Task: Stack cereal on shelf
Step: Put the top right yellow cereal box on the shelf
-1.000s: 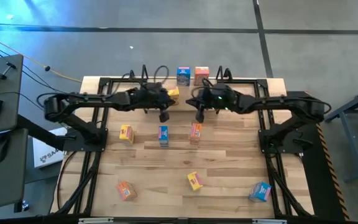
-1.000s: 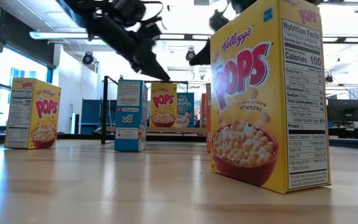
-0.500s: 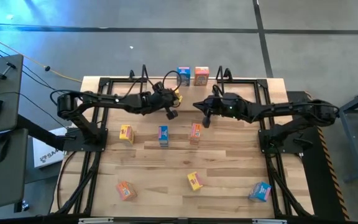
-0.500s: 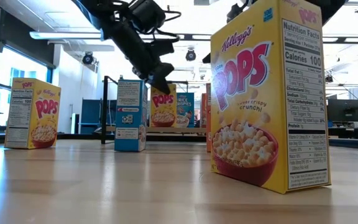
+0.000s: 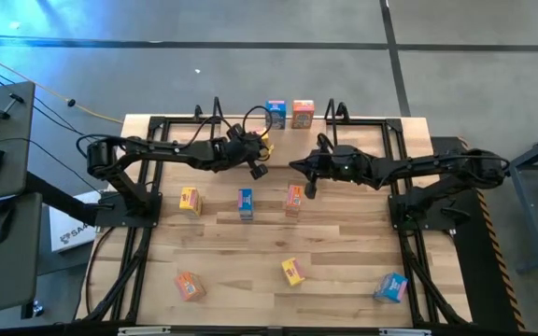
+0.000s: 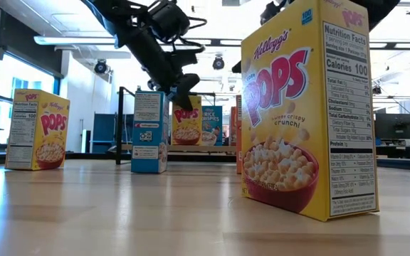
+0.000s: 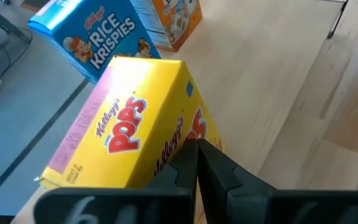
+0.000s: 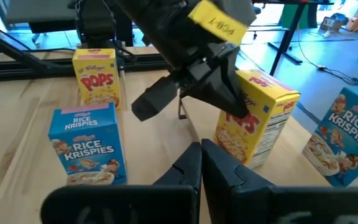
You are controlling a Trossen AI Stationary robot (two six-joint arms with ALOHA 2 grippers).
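The shelf stands at the table's far edge. On it stand a yellow box, a blue box and an orange box. My left gripper is shut and empty. It hovers just on the near side of the yellow box, with its fingertips against it. My right gripper is shut and empty above the orange box that stands on the table. My left gripper also shows in the right wrist view.
On the table stand a yellow box and a blue box in a row with the orange one. Nearer the front are a yellow box, an orange box and a blue box. Black frame rails run along both sides.
My left gripper has gone a little toward the table's right edge and down, and stays shut. My right gripper has gone toward the right and near edges, away from the shelf. No box has moved.
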